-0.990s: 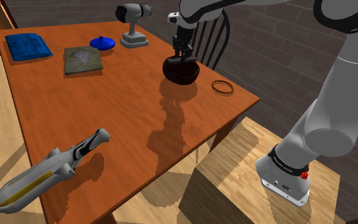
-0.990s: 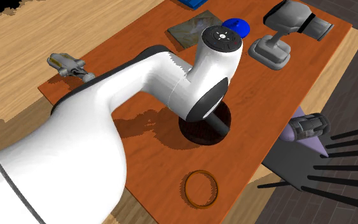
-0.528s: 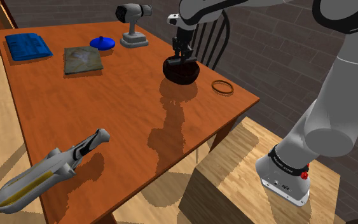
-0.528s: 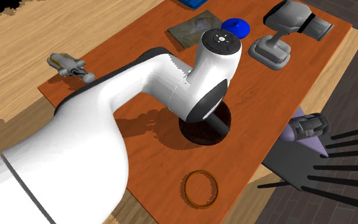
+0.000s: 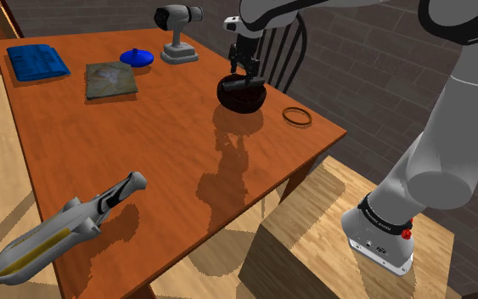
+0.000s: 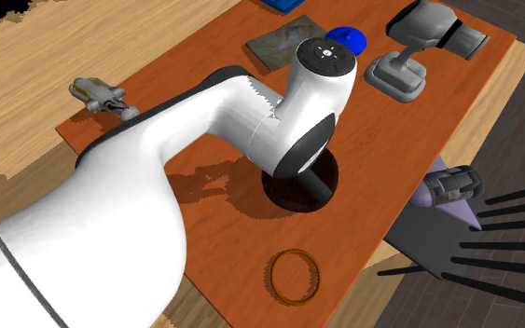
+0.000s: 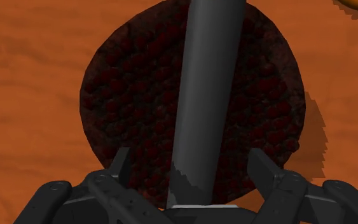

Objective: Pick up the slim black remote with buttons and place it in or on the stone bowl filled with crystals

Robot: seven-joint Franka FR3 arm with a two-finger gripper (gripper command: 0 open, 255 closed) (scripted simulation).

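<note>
Grey remote [image 7: 209, 89] in bowl [image 7: 126, 95] (gripper [image 7: 191, 161] spread apart).

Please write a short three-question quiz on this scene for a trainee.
1. True or false: the black pincer clasps the slim dark grey remote.
2. The remote lies: A) on the floor; B) in the dark round bowl of crystals; C) on the chair.
3. How many blue things lie on the red-brown wooden table?
Key: 1 false, the fingers stand apart; 2 B; 3 two, a flat pad and a disc.
</note>
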